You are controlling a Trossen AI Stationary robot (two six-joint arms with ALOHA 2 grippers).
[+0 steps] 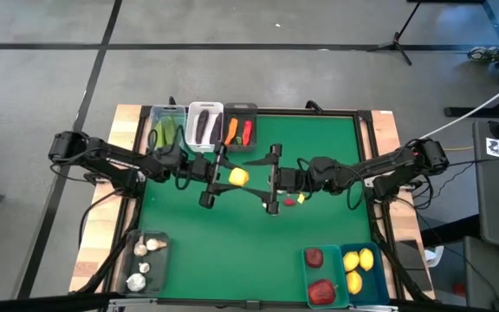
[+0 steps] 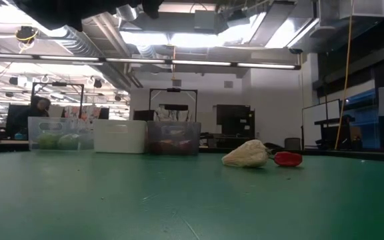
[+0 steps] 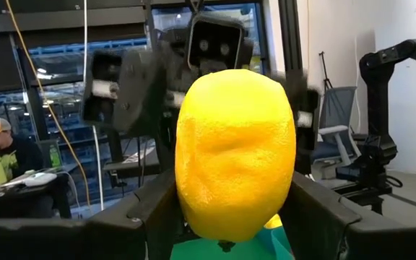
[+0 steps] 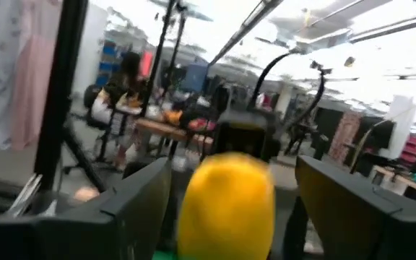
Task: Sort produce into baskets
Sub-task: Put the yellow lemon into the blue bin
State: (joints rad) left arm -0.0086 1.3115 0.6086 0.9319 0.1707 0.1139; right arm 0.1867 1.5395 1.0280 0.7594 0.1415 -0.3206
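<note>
1. left gripper (image 1: 225, 177), over the middle of the green tabletop (image 1: 319, 139), is clenched on a yellow lemon (image 1: 239, 178); the left wrist view shows the fruit seated between the two dark fingers (image 3: 150, 209), held clear of the surface.
2. right gripper (image 1: 273, 180) faces it from the other side, fingers spread wide with nothing between them; the lemon sits just ahead of the gap in the right wrist view.
3. handling, as a judgement: the lemon looks light, firm and dimpled, so it should hold well; its rounded, tapering ends could roll out of a shallow pinch, so the widest part of the belly is the place to take it.
4. still loose on the tabletop: a white garlic bulb (image 2: 245, 155) close to a small red piece (image 2: 287, 159), near the right gripper.
5. lemons already lie in the teal bin (image 1: 364, 270) at the right near corner, well apart from the held one.
</note>
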